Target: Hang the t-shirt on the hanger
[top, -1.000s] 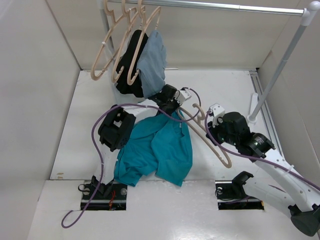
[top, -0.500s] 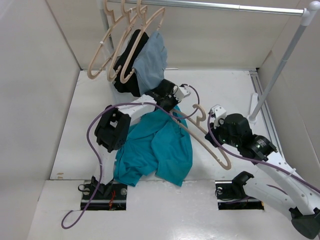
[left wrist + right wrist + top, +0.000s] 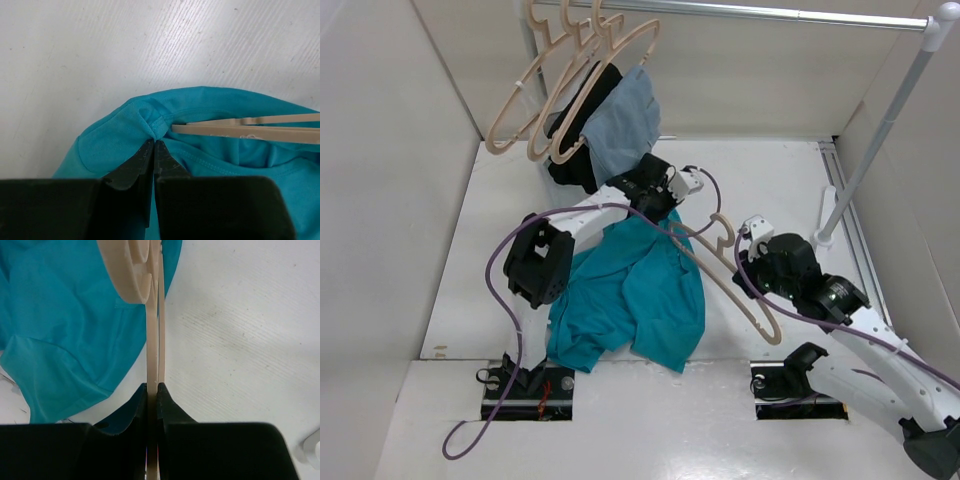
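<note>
The teal t-shirt lies crumpled on the table between the arms. My left gripper is shut on a fold of its neck hem and lifts it. The tan hanger lies slanted to the right of the shirt; one arm pokes into the shirt's neck opening. My right gripper is shut on the hanger's bar, with the hook above it. The shirt shows at the left of the right wrist view.
A rail runs across the back on a white stand. Several identical tan hangers hang at its left end, with a black garment and a grey-blue garment. White walls enclose the table.
My left gripper has moved up and back with the shirt's neck. My right gripper has moved down a little with the hanger. The hanging hangers have swung to the left.
</note>
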You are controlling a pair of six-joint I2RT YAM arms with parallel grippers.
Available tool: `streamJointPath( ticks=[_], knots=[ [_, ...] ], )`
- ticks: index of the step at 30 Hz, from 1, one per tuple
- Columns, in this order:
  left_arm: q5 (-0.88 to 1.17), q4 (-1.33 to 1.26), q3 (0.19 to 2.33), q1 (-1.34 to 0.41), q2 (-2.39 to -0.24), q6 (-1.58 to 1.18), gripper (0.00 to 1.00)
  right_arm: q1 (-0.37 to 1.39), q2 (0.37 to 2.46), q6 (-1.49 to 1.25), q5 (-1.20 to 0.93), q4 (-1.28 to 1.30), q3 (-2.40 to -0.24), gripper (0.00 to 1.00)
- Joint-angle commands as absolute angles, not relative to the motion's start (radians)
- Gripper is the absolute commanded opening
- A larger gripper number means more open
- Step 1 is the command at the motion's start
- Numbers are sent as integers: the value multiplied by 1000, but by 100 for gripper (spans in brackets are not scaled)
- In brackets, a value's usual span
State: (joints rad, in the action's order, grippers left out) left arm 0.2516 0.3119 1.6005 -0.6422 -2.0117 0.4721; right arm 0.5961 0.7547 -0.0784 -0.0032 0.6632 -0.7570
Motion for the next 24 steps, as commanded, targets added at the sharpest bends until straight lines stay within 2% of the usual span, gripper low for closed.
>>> streamJointPath(
  ticks=[1, 10, 16, 20, 24],
  knots=[
    [293, 336, 1649, -644, -1945, 443, 0, 597, 744, -92, -28, 578, -730, 0],
    [313, 365, 1651, -644, -1910, 425, 0, 597, 746, -81, -115, 358, -641, 0],
    [295, 374, 1651, -644, -1891, 425, 0, 597, 714, -72, -207, 308, -641, 0],
    [285, 374, 1660, -644, -1891, 436, 0, 597, 641, -118, -141, 319, -612, 0],
    [298, 402, 1669, -644, -1882, 425, 0, 597, 672, -140, -84, 301, -580, 0]
  ],
)
